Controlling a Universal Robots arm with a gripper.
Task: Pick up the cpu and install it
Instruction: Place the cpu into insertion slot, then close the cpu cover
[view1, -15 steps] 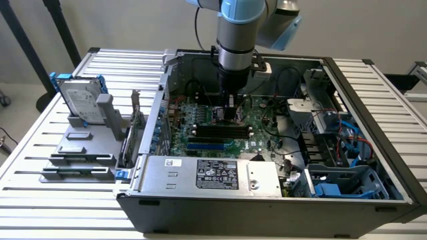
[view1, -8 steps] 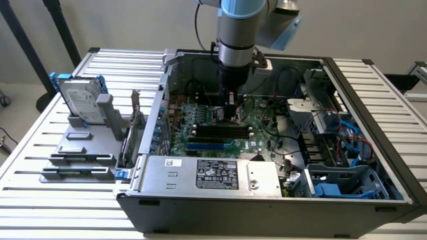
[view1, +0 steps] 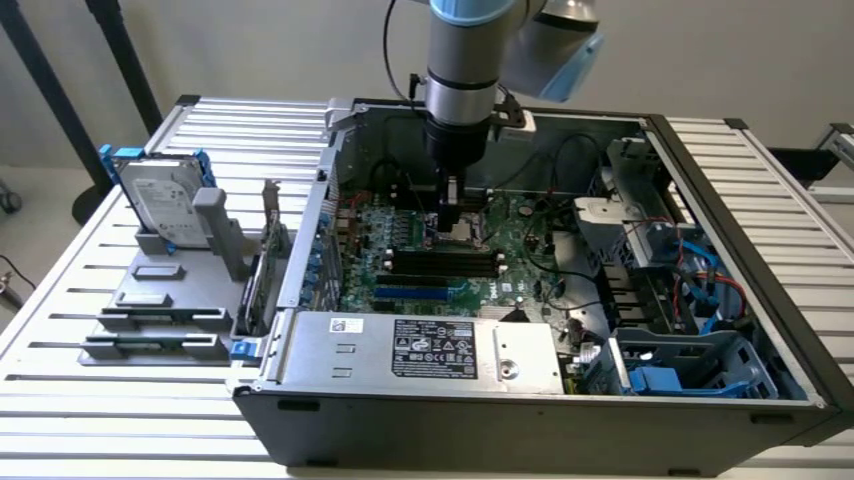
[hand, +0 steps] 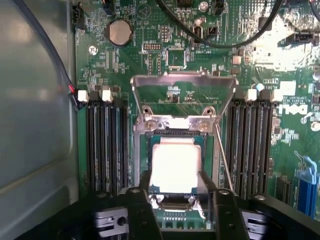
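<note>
The cpu (hand: 176, 167) lies flat in its socket (hand: 137, 160) on the motherboard (hand: 165, 45), between the two banks of memory slots (hand: 105, 145). The metal load plate (hand: 182, 77) stands swung up behind it. In the exterior view, this spot is deep inside the open computer case (view1: 534, 420) on the slatted table (view1: 54, 330).

I judge the chip to be light and rigid, with a smooth metal lid that gives little friction. The fragile part is underneath, where the contacts meet the socket, so any tilt or sideways drag could do damage. The place to hold it is by two opposite side edges of the green carrier, kept level and never pressed down from above.

My hand (hand: 176, 182) is down over the socket, its opening narrowed to about the chip's width. The fingertips (hand: 210, 192) sit at the two side edges, near one end of the package. They are still closing and not yet against those edges. Nothing is in my hand, and the thin retention lever (hand: 223, 160) stands just beside one finger without touching it.
</note>
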